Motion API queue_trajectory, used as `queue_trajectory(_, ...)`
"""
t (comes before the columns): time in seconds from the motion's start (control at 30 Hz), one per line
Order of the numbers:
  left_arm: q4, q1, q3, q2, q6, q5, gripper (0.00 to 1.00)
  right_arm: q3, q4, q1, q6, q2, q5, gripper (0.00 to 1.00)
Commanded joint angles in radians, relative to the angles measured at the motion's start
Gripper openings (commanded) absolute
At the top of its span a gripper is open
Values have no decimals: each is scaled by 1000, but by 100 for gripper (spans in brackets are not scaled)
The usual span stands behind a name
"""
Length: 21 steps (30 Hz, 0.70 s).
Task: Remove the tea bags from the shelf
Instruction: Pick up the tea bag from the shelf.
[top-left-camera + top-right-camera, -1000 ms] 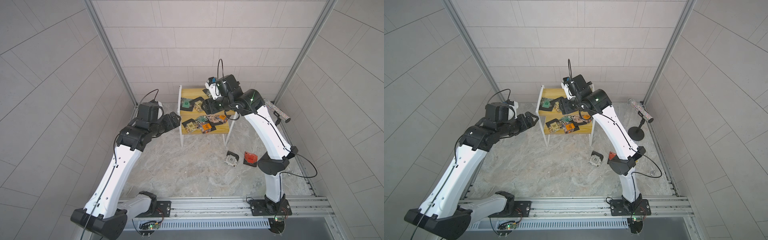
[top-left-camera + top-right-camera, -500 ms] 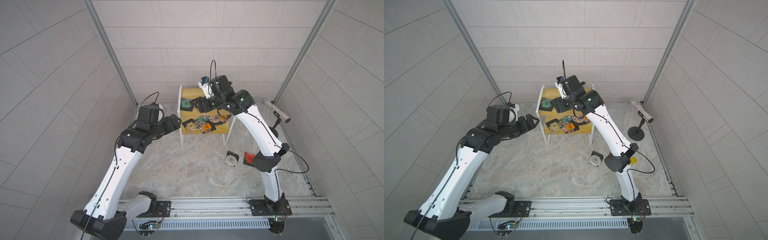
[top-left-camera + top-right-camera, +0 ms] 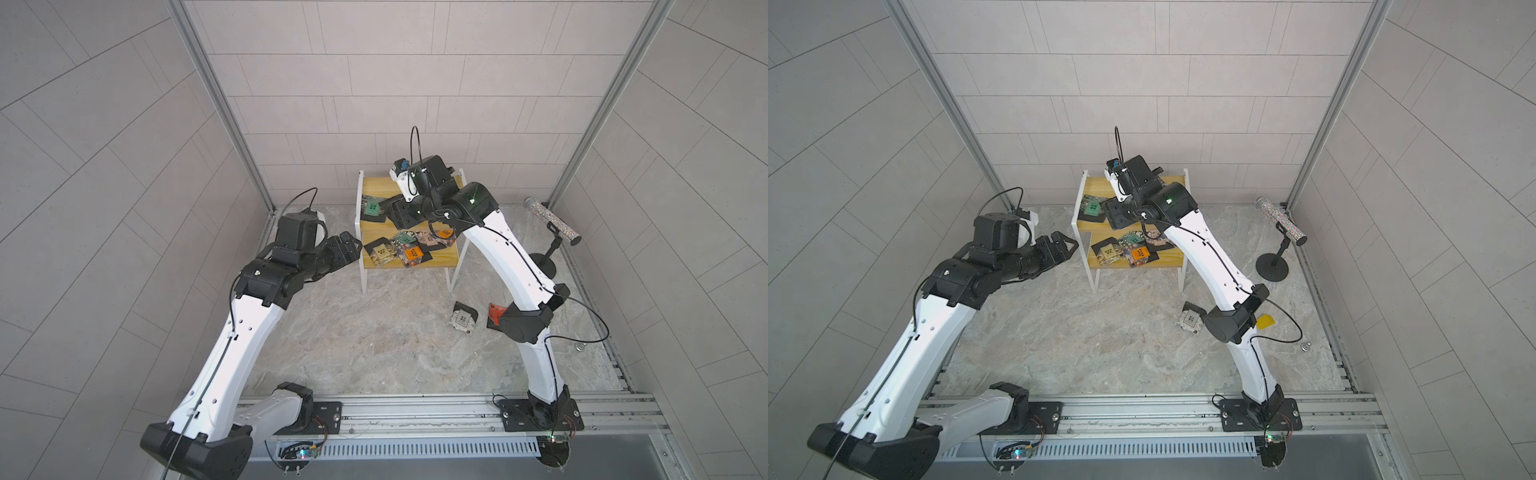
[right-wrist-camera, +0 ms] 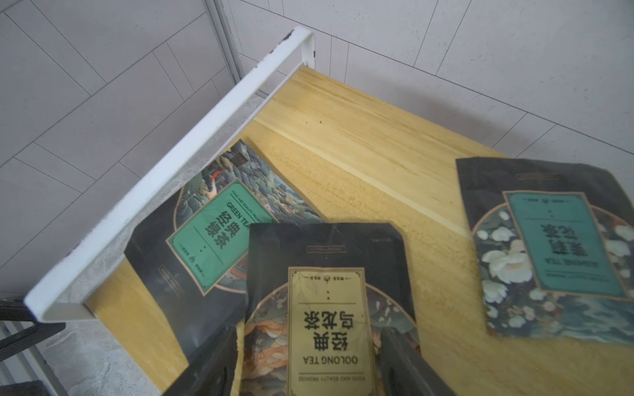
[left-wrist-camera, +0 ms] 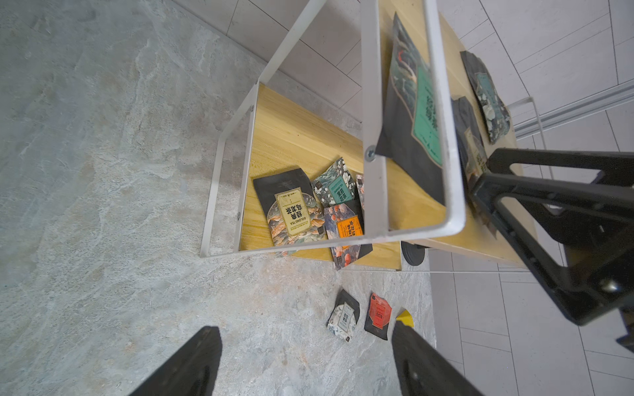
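— Right hand (image 4: 308, 334)?
— Jaws part open, oolong tea bag (image 4: 327, 308) between them on the shelf's (image 4: 360, 137) top board; contact cannot be told.
— Left hand (image 5: 305, 329)?
— Wide open, holding nothing, shelf just ahead.

Glittery tube (image 3: 1281, 222) on black stand (image 3: 1271, 272) (tilted), yellow flat piece (image 3: 1264, 322), marbled floor (image 3: 1100, 340)
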Motion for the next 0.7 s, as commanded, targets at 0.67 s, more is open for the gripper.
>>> queue_trajectory(0.67,50,6,-40,-16,-24,14,85,-237,-21,10,-53,-102,106,40)
